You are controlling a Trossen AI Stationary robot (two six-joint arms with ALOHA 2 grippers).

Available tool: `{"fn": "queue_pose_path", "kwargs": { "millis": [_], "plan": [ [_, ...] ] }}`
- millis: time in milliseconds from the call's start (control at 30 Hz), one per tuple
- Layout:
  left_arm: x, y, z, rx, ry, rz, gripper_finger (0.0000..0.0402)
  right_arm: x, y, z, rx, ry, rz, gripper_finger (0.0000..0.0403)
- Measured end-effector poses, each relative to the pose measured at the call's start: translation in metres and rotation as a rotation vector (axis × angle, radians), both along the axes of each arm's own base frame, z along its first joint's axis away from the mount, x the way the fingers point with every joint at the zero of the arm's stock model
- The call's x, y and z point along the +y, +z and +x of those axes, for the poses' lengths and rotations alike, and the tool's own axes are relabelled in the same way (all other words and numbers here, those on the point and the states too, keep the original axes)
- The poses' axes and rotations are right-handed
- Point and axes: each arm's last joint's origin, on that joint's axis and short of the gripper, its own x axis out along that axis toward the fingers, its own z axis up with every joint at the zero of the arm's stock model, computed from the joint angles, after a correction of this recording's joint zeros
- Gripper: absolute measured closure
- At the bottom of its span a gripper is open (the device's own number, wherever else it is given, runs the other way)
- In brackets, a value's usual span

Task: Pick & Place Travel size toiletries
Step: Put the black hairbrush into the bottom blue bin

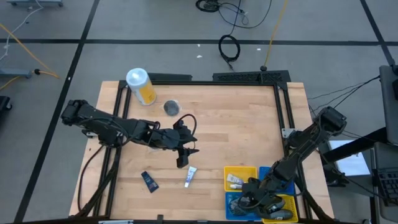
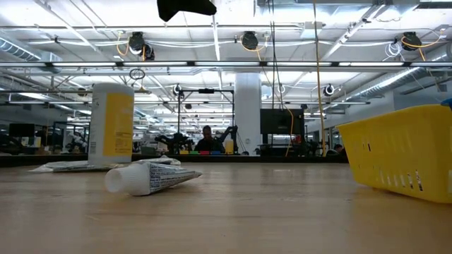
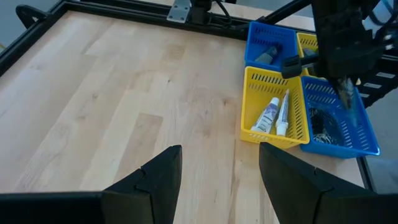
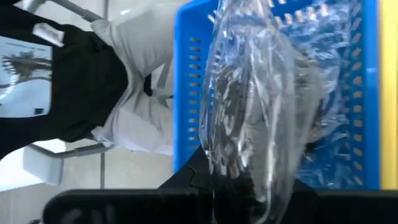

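Note:
A white tube (image 1: 190, 177) (image 2: 152, 178) and a dark blue tube (image 1: 149, 181) lie flat on the wooden table, and a round grey jar (image 1: 171, 107) stands farther back. My left gripper (image 1: 185, 157) (image 3: 221, 180) hovers open just behind the white tube and touches nothing. Two white tubes (image 3: 275, 114) lie in the yellow bin (image 1: 239, 171) (image 3: 249, 106). My right gripper (image 1: 252, 200) (image 4: 242, 186) is over the near blue bin (image 1: 231, 211) (image 4: 186, 74), shut on a clear plastic packet (image 4: 249, 93) (image 3: 345, 93). My right gripper holds the clear plastic packet by one end (image 4: 239, 168), pinched between its two fingers. The crinkled packet reaches out from the fingers over the blue bin's inside. Whether its far end rests on what lies in the bin, I cannot tell.
A large yellow canister with a white lid (image 1: 142, 86) (image 2: 113, 123) stands at the far left. Yellow and blue bins cluster at the near right corner (image 1: 273, 186); a far blue bin (image 3: 270, 37) holds dark items. A black frame (image 1: 283, 106) edges the table. A person (image 4: 93, 74) sits beyond.

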Motion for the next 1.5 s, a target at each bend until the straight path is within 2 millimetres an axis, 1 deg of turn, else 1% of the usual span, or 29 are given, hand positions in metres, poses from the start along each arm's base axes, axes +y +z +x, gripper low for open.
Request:
{"fn": "queue_pose_path", "kwargs": {
  "millis": [333, 467, 533, 700, 833, 1000, 1133, 1300, 1500],
  "plan": [
    [0.000, 0.000, 0.000, 0.000, 0.000, 0.001, 0.0190, 0.000, 0.000, 0.000, 0.006, -0.013, 0.003, 0.0376],
    [0.000, 0.000, 0.000, 0.000, -0.002, 0.006, 0.0190, -0.001, 0.000, 0.001, -0.017, -0.016, -0.015, 0.0376],
    [0.000, 0.000, 0.000, 0.000, -0.002, 0.006, 0.0190, -0.001, 0.000, 0.002, -0.025, -0.019, -0.021, 0.0366],
    [0.000, 0.000, 0.000, 0.000, -0.002, 0.006, 0.0190, -0.002, 0.000, 0.002, -0.030, -0.014, -0.024, 0.0325],
    [0.000, 0.000, 0.000, 0.000, -0.002, 0.006, 0.0190, -0.002, 0.000, 0.003, -0.064, -0.008, -0.048, 0.0286],
    [0.000, 0.000, 0.000, 0.000, -0.001, 0.006, 0.0190, -0.001, 0.004, 0.008, -0.146, 0.023, -0.032, 0.0233],
    [0.000, 0.000, 0.000, 0.000, -0.001, 0.006, 0.0190, -0.004, 0.005, 0.011, -0.161, 0.025, -0.041, 0.0202],
    [0.000, 0.000, 0.000, -0.001, -0.001, 0.006, 0.0190, -0.013, 0.007, 0.019, -0.204, 0.032, -0.066, 0.0187],
    [0.000, 0.000, 0.000, 0.002, 0.007, 0.009, 0.0190, -0.025, 0.020, 0.025, -0.308, 0.061, -0.087, 0.0191]
  ]
}}
